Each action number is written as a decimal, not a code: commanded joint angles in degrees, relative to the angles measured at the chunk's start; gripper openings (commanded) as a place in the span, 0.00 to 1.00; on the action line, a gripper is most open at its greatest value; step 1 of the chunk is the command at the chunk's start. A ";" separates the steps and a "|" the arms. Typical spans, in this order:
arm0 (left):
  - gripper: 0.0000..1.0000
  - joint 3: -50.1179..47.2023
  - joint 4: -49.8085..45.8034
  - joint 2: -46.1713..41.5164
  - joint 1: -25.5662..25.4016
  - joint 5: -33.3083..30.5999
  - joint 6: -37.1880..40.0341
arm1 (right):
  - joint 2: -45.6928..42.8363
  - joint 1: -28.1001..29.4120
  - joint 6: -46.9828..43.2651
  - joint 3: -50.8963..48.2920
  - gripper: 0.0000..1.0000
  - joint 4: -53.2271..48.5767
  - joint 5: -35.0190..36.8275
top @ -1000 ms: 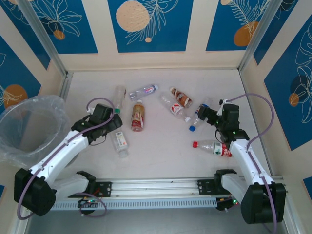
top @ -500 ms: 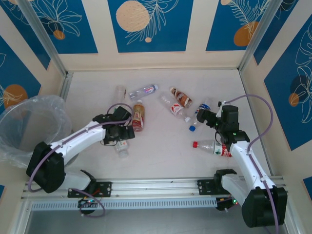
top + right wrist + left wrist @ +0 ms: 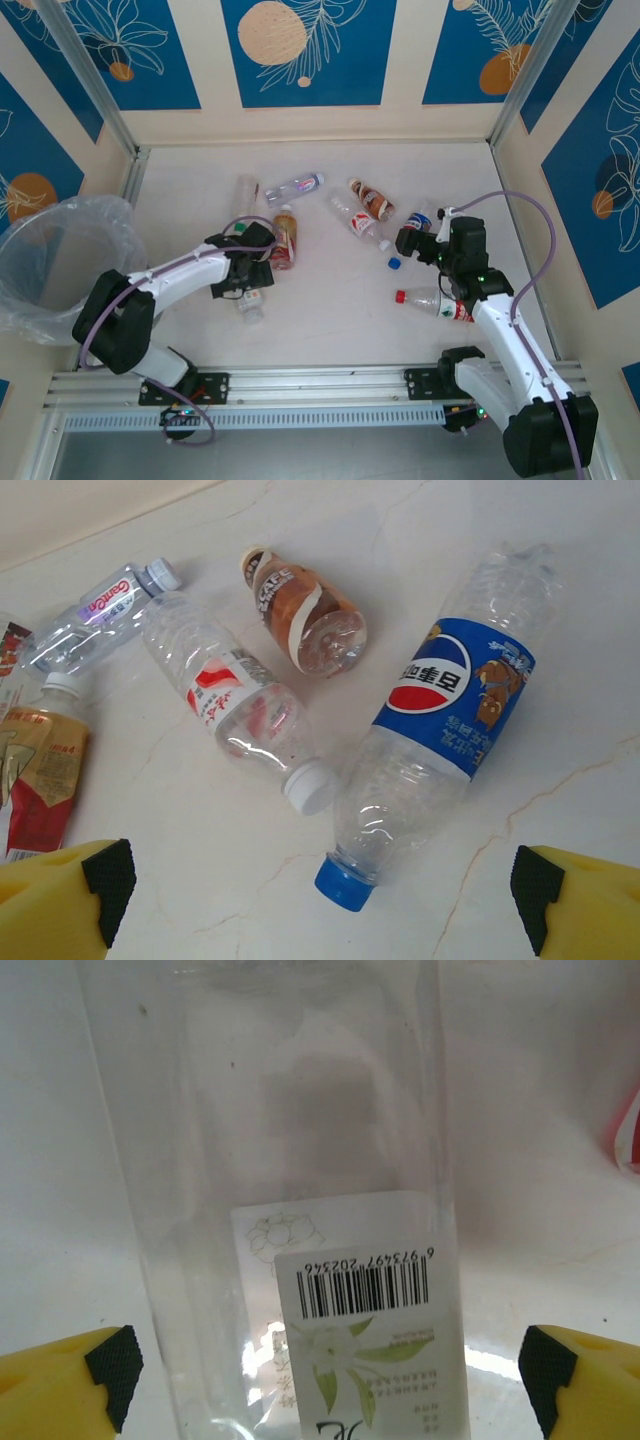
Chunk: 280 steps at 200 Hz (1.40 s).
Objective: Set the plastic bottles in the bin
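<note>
Several plastic bottles lie on the pale table. My left gripper (image 3: 251, 284) is open, low over a clear white-labelled bottle (image 3: 250, 304). In the left wrist view that bottle (image 3: 300, 1140) lies between the yellow fingers (image 3: 70, 1380), with a gap on each side. My right gripper (image 3: 406, 244) is open above a blue-labelled bottle (image 3: 440, 720) whose blue cap (image 3: 345, 880) points toward it. A red-capped bottle (image 3: 436, 303) lies beside the right arm. The bin (image 3: 55, 262), lined with a clear bag, stands at the left edge.
More bottles lie in the middle: a red-and-white labelled one (image 3: 235, 705), a brown one (image 3: 305, 620), a bluish-labelled one (image 3: 95, 615), a red-brown one (image 3: 283, 238) and a green-capped one (image 3: 243, 195). Walls close the back and sides.
My left arm swung right and stretched low over the white-labelled bottle, its fingers now on either side of it. My right gripper shifted a little left toward the blue-labelled bottle.
</note>
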 commanded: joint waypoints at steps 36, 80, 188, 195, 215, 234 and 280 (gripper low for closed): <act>0.83 -3.09 3.77 0.95 0.89 -1.34 1.35 | -1.97 3.43 -3.69 4.52 0.99 -2.41 -1.61; 0.73 -4.00 5.06 1.25 1.00 -1.71 2.89 | -2.41 6.37 -3.94 5.36 0.99 -1.62 -1.60; 0.58 -0.02 1.72 -9.21 0.97 -1.35 10.07 | -4.75 9.61 -6.50 4.74 0.99 1.56 -7.72; 0.58 0.79 1.03 -10.08 1.04 -1.38 10.48 | -4.93 10.17 -7.23 4.53 0.99 2.26 -8.98; 0.59 3.61 -0.90 -12.33 1.81 0.66 12.50 | -4.78 11.76 -7.96 4.51 0.99 3.33 -9.64; 0.59 6.40 -1.99 -14.94 3.06 3.58 14.29 | -4.61 12.49 -7.51 4.19 0.99 4.57 -7.93; 0.59 18.49 -9.80 -17.24 6.18 6.53 20.71 | -4.67 12.85 -7.31 2.84 0.99 9.75 -6.50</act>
